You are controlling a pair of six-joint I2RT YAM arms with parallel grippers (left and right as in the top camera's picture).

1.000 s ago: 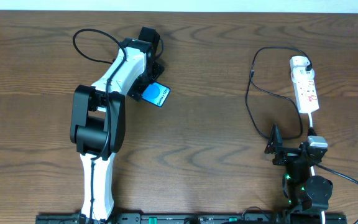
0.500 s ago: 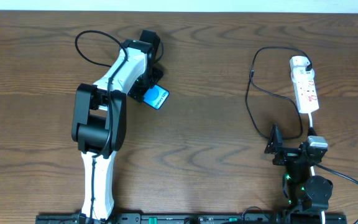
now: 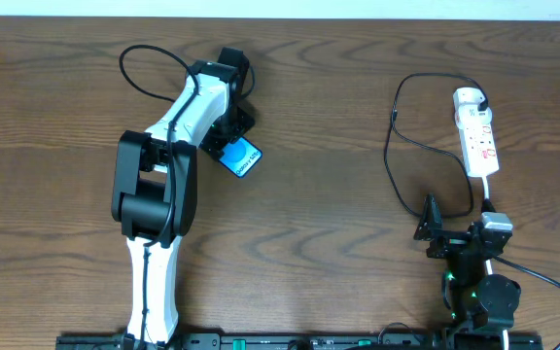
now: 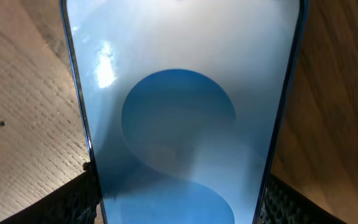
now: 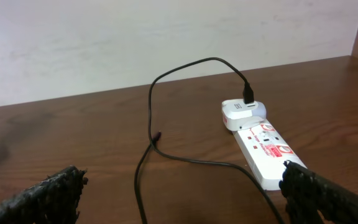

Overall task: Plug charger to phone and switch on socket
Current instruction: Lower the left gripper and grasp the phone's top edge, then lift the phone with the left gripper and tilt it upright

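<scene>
The phone (image 3: 238, 156), its blue screen up, lies on the table's left half and fills the left wrist view (image 4: 179, 112). My left gripper (image 4: 179, 202) is over its far end, with the dark fingers (image 4: 67, 202) against its two long edges, shut on it. The black charger (image 3: 389, 156) loops on the right, its connector tip (image 5: 158, 135) free on the wood and its other end plugged in at the white socket (image 3: 478, 136). My right gripper (image 5: 182, 199) stands open just short of the socket (image 5: 263, 146), holding nothing.
A white adapter (image 5: 241, 112) sits at the socket's far end. The socket's white cord (image 3: 489, 190) runs back under my right arm. A black cable loop (image 3: 139, 73) hangs off my left arm. Behind the table is a pale wall (image 5: 166, 37).
My left gripper's jaws have closed in onto the phone's edges, and the phone has turned and slid slightly towards the arm. The right arm has not moved.
</scene>
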